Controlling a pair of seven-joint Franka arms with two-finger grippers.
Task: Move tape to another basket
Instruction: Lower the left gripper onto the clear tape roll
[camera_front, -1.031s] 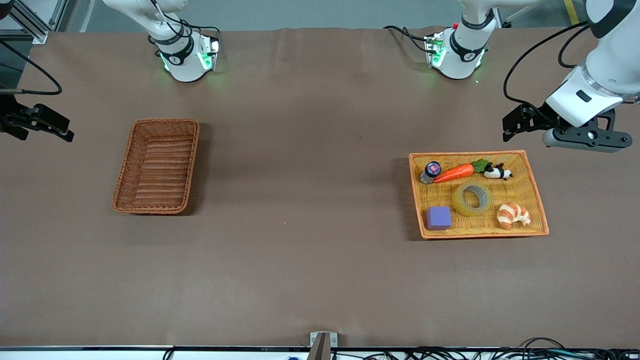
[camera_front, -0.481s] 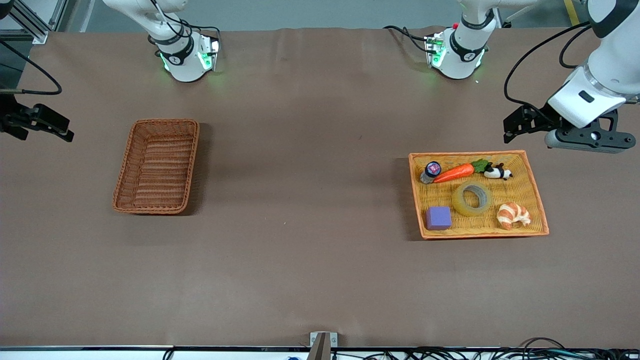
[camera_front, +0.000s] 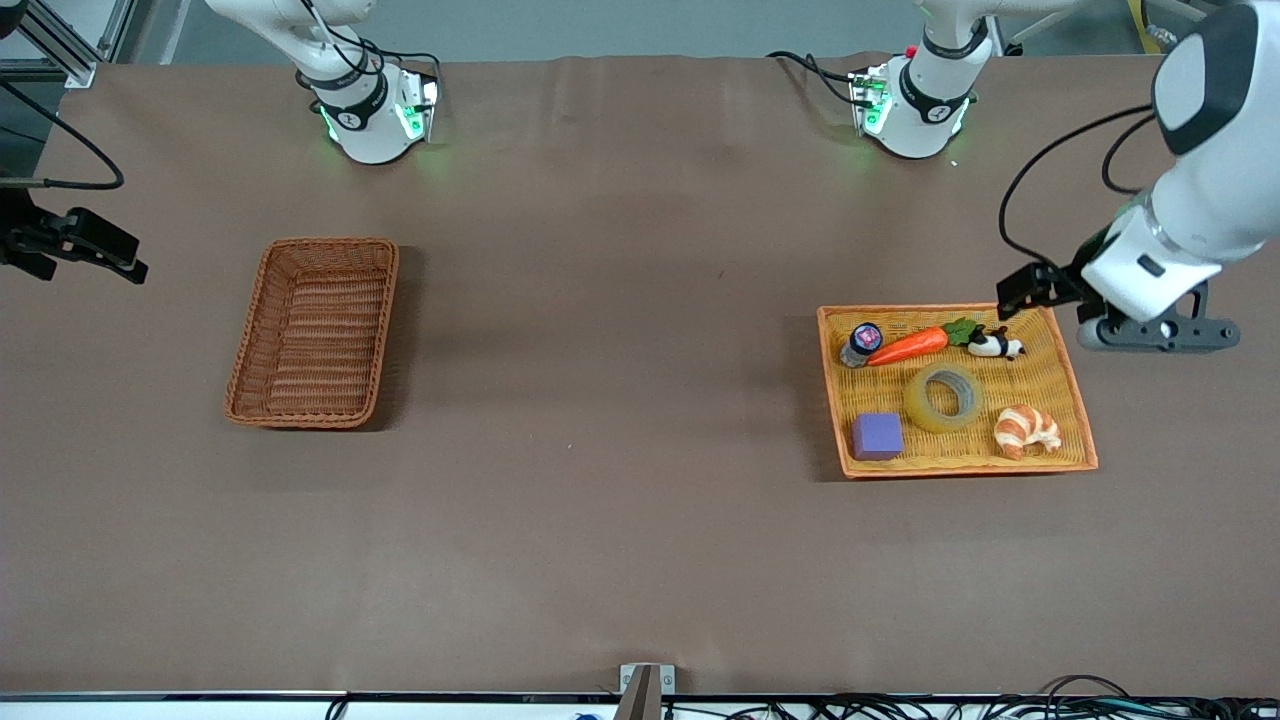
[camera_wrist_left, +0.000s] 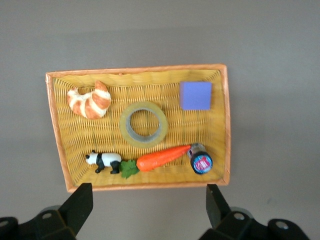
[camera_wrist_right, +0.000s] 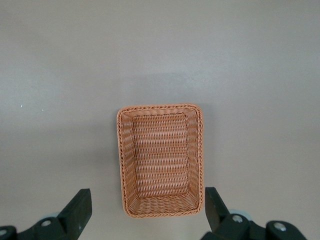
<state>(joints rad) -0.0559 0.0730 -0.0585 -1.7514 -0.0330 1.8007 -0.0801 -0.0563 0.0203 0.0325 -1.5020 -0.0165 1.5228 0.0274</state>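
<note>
The tape (camera_front: 943, 397), a yellowish translucent ring, lies flat in the middle of the orange-yellow tray (camera_front: 935, 307). It also shows in the left wrist view (camera_wrist_left: 144, 124). The darker reddish-brown basket (camera_front: 318, 335) stands empty toward the right arm's end of the table, and the right wrist view looks down into it (camera_wrist_right: 161, 160). My left gripper (camera_front: 1155, 332) hangs open and empty above the tray's rim on the carrot side (camera_wrist_left: 147, 210). My right gripper (camera_front: 60, 245) waits open and empty, high above the table beside the basket (camera_wrist_right: 147, 210).
The tray also holds a toy carrot (camera_front: 908, 345), a panda figure (camera_front: 995, 345), a croissant (camera_front: 1026, 430), a purple cube (camera_front: 877, 436) and a small blue-capped bottle (camera_front: 862, 342), all around the tape. Bare brown tabletop lies between tray and basket.
My left arm has swung down and toward the tray, so its gripper now hangs by the tray's rim. The right arm and all objects have not moved.
</note>
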